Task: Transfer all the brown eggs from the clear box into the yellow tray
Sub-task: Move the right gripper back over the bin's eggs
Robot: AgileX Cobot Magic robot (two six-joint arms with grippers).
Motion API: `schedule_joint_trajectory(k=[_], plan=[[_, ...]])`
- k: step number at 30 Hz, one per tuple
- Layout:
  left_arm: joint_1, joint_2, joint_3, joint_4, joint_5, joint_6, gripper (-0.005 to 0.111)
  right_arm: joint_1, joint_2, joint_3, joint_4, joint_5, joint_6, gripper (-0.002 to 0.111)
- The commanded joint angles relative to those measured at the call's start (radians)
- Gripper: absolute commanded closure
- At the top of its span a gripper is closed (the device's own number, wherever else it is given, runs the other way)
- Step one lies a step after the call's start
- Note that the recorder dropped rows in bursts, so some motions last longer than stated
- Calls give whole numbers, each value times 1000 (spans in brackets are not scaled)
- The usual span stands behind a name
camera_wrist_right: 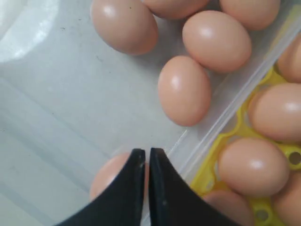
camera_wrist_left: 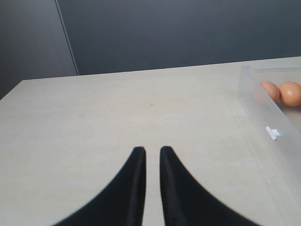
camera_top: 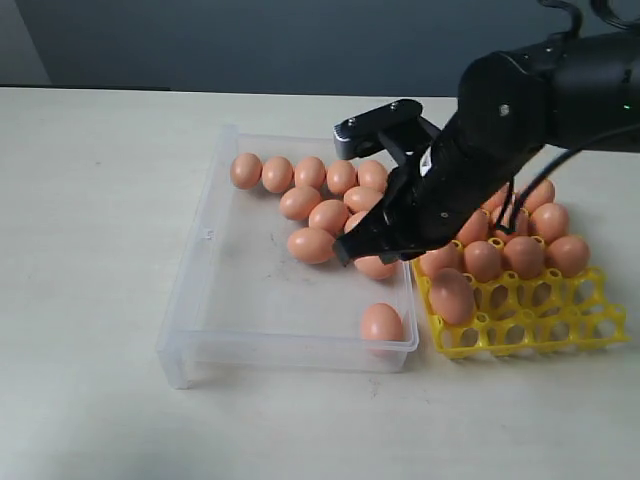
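Right pincer (camera_wrist_right: 147,153) is pinched together with nothing in it, hanging over the clear box (camera_top: 205,240). Brown eggs (camera_top: 328,215) bunch at its 1 o'clock, yellow tray (camera_top: 597,285) at 3 o'clock. Left pincer (camera_wrist_left: 152,149) is together too.

One clear box (camera_top: 260,290), one yellow tray (camera_top: 540,335) — about twenty brown eggs (camera_top: 311,245) visible.

Pale wooden table (camera_top: 90,200) meets dark grey wall (camera_top: 250,40).

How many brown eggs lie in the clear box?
12 brown eggs visible: a row of five at the clear box's back wall, six clustered beside the arm, one alone near the front; more may be hidden.
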Motion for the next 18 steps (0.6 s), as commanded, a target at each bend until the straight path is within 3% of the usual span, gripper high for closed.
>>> schedule_joint_trajectory(k=[1, 6, 18], plan=[[0, 1, 5, -2, -12, -1, 95, -1, -167, 171, -13, -123, 99, 107], [0, 1, 5, -2, -12, -1, 95, -1, -260, 357, -80, -138, 201, 107], [0, 1, 5, -2, -12, -1, 95, -1, -152, 371, -285, -207, 389, 107]])
